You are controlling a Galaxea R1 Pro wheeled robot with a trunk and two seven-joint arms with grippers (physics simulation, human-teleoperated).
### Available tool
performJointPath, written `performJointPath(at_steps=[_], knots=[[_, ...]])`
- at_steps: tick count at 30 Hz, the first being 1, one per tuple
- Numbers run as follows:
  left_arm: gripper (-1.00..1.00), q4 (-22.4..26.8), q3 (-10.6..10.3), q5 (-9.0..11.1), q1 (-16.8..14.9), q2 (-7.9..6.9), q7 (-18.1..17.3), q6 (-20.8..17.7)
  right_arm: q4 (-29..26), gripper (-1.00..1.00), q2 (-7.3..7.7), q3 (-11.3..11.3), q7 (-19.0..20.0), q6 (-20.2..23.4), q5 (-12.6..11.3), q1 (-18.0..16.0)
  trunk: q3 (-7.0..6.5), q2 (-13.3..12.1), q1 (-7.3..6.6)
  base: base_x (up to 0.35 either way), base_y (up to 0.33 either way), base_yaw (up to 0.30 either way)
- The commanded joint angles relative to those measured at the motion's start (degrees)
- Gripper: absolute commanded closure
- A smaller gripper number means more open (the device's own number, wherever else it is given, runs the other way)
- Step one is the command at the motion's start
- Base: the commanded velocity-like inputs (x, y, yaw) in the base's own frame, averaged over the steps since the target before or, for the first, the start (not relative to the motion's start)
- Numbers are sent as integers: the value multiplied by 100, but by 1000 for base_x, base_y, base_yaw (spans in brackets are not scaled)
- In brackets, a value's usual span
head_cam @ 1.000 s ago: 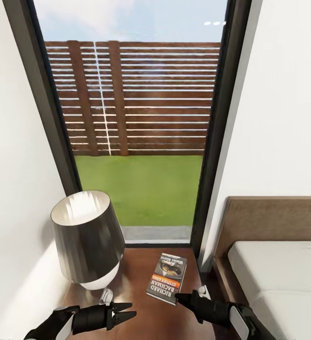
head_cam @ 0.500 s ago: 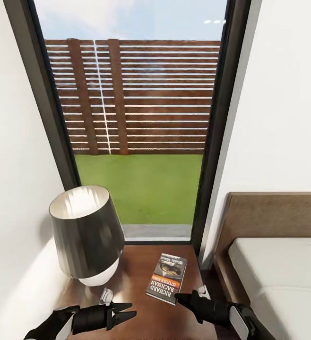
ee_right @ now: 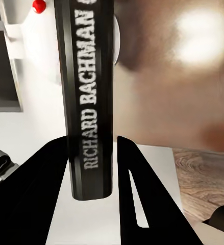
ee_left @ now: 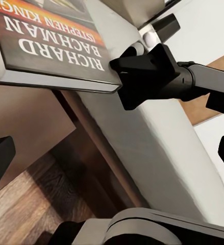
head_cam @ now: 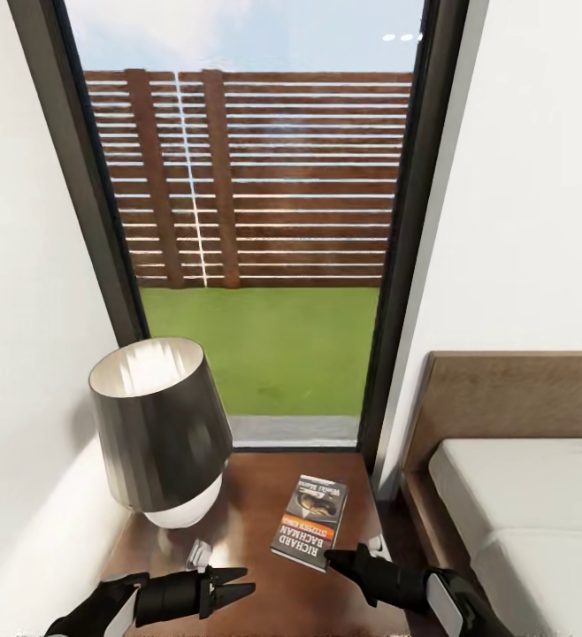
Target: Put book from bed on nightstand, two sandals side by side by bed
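Note:
The book [head_cam: 310, 522], a dark paperback with an orange band and "RICHARD BACHMAN" in white, hangs slightly tilted just over the nightstand [head_cam: 256, 495], near its right side. My right gripper [head_cam: 331, 559] is shut on the book's near edge. In the right wrist view the spine [ee_right: 89, 92] sits between the two black fingers. The left wrist view has the cover [ee_left: 50, 41] with the right gripper [ee_left: 137, 76] at its corner. My left gripper [head_cam: 245, 581] stands open and empty over the nightstand's front left. The bed [head_cam: 521, 495] lies to the right. The sandals are out of view.
A dark-shaded table lamp [head_cam: 154, 425] with a white base takes up the nightstand's left half. A tall black-framed window [head_cam: 256, 221] stands behind, white walls on both sides. A narrow gap separates the nightstand from the bed frame [head_cam: 415, 504].
The whole picture has slid slightly, so the camera has moved. My right gripper and the book have edged a little to the left over the nightstand. The left gripper has held still.

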State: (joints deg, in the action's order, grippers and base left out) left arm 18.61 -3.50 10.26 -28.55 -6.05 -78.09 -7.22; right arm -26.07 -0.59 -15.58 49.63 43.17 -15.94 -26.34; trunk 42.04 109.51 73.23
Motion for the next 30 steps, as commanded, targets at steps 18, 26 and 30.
performJointPath(at_steps=[18,26,30], knots=[[-100,2,-36,46,-1,-10,-13,-60,5,100,-18,-33,-6,34,3,-5,329,726,395,0,0,0],[-100,2,-35,46,-1,-10,-13,-60,5,100,-38,-33,-6,33,3,-3,473,1047,571,0,0,0],[-100,2,-36,39,-1,-10,-13,-60,5,100,-106,-33,-12,34,7,-3,544,1207,659,0,0,0]])
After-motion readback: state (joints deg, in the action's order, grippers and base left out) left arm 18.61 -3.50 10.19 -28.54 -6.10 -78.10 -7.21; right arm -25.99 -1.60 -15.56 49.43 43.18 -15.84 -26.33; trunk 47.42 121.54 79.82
